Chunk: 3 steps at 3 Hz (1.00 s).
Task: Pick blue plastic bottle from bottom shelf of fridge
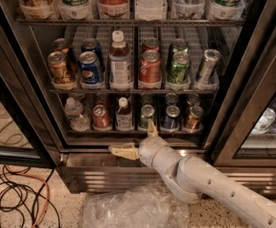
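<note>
The blue plastic bottle (pixel 124 114), slim with a white cap and pale label, stands upright in the front row of the bottom shelf (pixel 95 133) of the fridge (pixel 29 94). A red can is on its left and a green can on its right. My gripper (pixel 134 139) is open, in front of the shelf and below the bottle. One cream finger (pixel 123 151) points left over the steel base. The other finger (pixel 152 128) points up just right of the bottle. Neither finger touches the bottle.
A bigger white-capped bottle (pixel 120 61) stands among cans on the rack above. A clear water bottle (pixel 76 114) is at the bottom shelf's left end. Crumpled clear plastic (pixel 133 208) and cables (pixel 14 194) lie on the floor. An open glass door (pixel 252 99) is at left.
</note>
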Each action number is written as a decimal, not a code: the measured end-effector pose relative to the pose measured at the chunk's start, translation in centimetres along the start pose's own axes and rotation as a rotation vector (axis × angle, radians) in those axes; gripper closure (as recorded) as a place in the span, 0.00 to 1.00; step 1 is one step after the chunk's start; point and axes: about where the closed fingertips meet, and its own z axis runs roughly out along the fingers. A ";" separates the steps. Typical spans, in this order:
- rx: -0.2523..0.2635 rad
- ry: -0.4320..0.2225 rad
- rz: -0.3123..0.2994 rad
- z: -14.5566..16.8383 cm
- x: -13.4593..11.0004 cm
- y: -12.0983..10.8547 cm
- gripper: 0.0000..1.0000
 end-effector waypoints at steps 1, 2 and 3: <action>0.005 0.001 -0.003 0.2 0.2 -0.1 0.00; 0.005 0.001 -0.004 0.2 0.2 -0.1 0.09; -0.010 -0.003 -0.013 0.4 0.4 0.4 0.13</action>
